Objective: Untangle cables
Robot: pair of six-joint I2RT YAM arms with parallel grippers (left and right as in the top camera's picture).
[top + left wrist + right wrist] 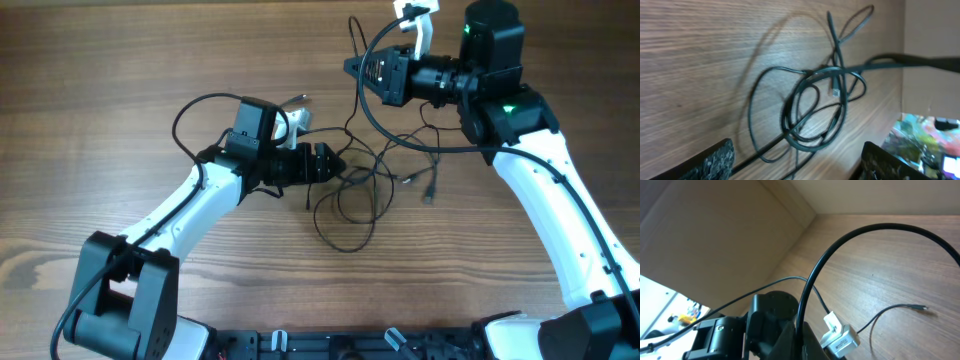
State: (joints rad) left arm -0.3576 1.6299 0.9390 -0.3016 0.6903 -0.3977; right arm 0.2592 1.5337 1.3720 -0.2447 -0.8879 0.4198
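The cables point(365, 185) are thin black cords lying in a loose tangle of loops at the table's middle, with small plug ends point(430, 195) at the right. My left gripper point(338, 163) is low at the tangle's left edge. It is open, with strands running between its fingers point(800, 170). The left wrist view shows the loops point(815, 110) and a small plug point(836, 92). My right gripper point(352, 68) is raised behind the tangle and points left. Its jaws point(801, 335) look shut on a thin black cord.
A thin cord with a plug end point(917, 307) runs to a white block point(840, 337) beside the right jaws. A thick black arm wire point(178, 125) loops beside the left arm. A beige wall point(715, 230) stands along the table's far edge.
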